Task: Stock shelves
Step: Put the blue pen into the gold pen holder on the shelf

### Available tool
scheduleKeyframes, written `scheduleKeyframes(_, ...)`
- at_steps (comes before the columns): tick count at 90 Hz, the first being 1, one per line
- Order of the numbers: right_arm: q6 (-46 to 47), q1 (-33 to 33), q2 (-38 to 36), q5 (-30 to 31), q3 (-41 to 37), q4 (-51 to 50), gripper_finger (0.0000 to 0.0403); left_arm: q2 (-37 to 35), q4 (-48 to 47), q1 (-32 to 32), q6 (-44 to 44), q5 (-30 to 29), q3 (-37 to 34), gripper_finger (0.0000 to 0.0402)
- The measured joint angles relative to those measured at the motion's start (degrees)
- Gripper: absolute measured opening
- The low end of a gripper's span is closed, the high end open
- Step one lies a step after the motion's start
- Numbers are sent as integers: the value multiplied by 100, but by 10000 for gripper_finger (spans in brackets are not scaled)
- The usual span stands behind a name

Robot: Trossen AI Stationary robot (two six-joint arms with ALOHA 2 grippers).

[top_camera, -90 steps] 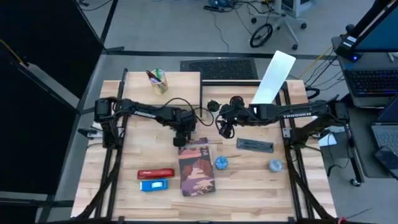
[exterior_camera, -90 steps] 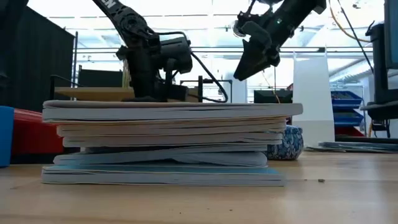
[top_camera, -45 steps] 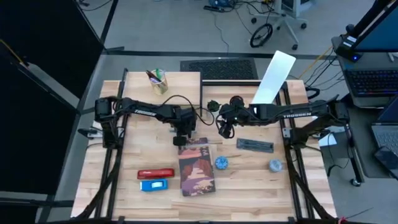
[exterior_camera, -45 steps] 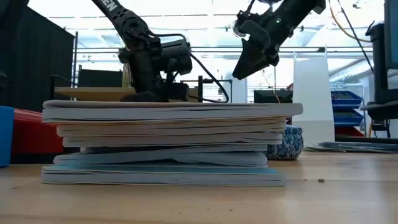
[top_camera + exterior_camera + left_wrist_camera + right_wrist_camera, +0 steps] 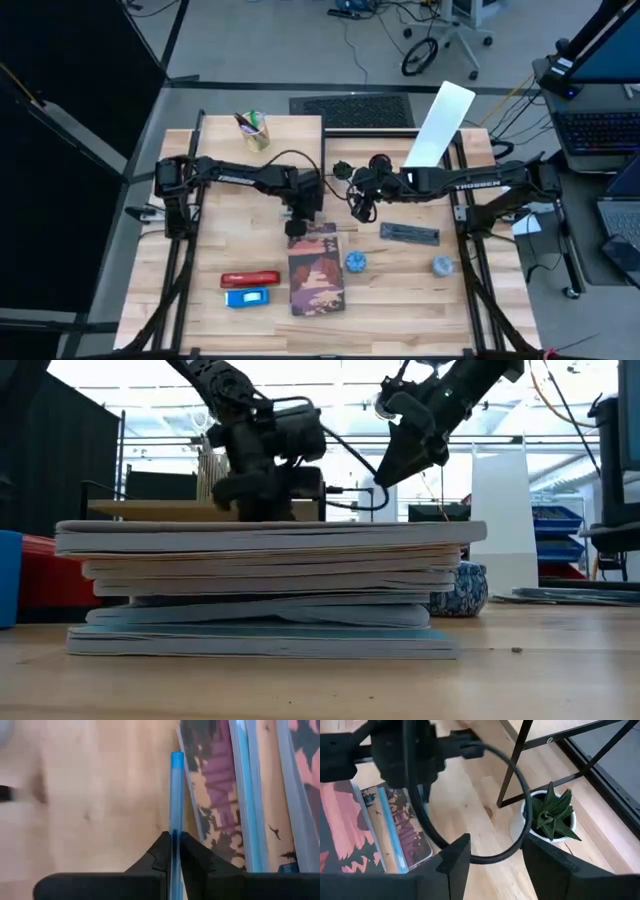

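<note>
The room beyond is a workshop with a grey floor, a wheeled office chair (image 5: 455, 40) and loose cables at the far end, and a black curtain (image 5: 60, 110) along the left side. The worktop (image 5: 200, 240) is pale butcher-block wood with black frame rails down both sides.

On its far left part stands the low light-wood plank shelf (image 5: 285, 135) on thin black legs, its long axis running across the worktop; a cup of pens (image 5: 253, 130) sits on it. The tall white file holder (image 5: 440, 125) stands at the far right, leaning, with its long side running from the worktop's centre toward the far right corner.

Near the front centre lies a stack of books (image 5: 316, 268), long axis running front to back. A red case (image 5: 250, 278) and a blue case (image 5: 247, 297) lie to its left, a patterned ball (image 5: 356, 262) touches its right edge, and a dark flat case (image 5: 409, 234) lies further right.

The left gripper (image 5: 300, 226) is at the stack's far edge, pinching a thin blue pen (image 5: 176, 810) that points straight out ahead of its fingers. The right gripper (image 5: 358, 205) hangs above the worktop centre, spread wide, with a small potted plant (image 5: 551, 815) beyond it.
</note>
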Motion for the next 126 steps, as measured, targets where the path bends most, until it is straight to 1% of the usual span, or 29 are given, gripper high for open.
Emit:
scheduleKeyframes(8,1,0,0,0,0,-4,160,0,-57,-18,1,-80,188,10)
scheduleKeyframes(21,-12,0,0,10,1,-2,160,-9,-537,-3,8,-309,565,10)
scheduleKeyframes(29,-274,-1,-15,19,2,-76,160,-10,-822,-7,8,-347,810,10)
scheduleKeyframes(41,-600,-49,-238,136,8,-213,160,-143,-1251,-15,-33,-351,1202,10)
scheduleKeyframes(52,-804,-127,-497,150,0,-382,160,-460,-1372,-1,-188,-412,1423,10)
scheduleKeyframes(70,-861,-316,-913,147,4,-304,160,-1227,-1366,43,-581,-876,1503,10)
scheduleKeyframes(84,-861,-413,-1032,148,4,-245,160,-1864,-1250,183,-776,-1282,1503,10)
scheduleKeyframes(90,-860,-433,-1019,144,4,-280,160,-2117,-1285,274,-864,-1565,1503,10)
scheduleKeyframes(100,-861,-455,-1009,136,2,-221,160,-2551,-1015,530,-892,-1955,1500,10)
scheduleKeyframes(107,-859,-455,-1008,133,2,-218,160,-2819,-482,754,-896,-2187,1505,10)
scheduleKeyframes(112,-860,-455,-1005,127,2,-218,160,-2968,-308,941,-875,-2318,1500,10)
scheduleKeyframes(117,-859,-453,-1008,127,2,-213,160,-3076,134,1118,-850,-2419,1506,10)
scheduleKeyframes(126,-803,-452,-1003,122,2,-223,160,-3291,324,1492,-716,-2564,1498,10)
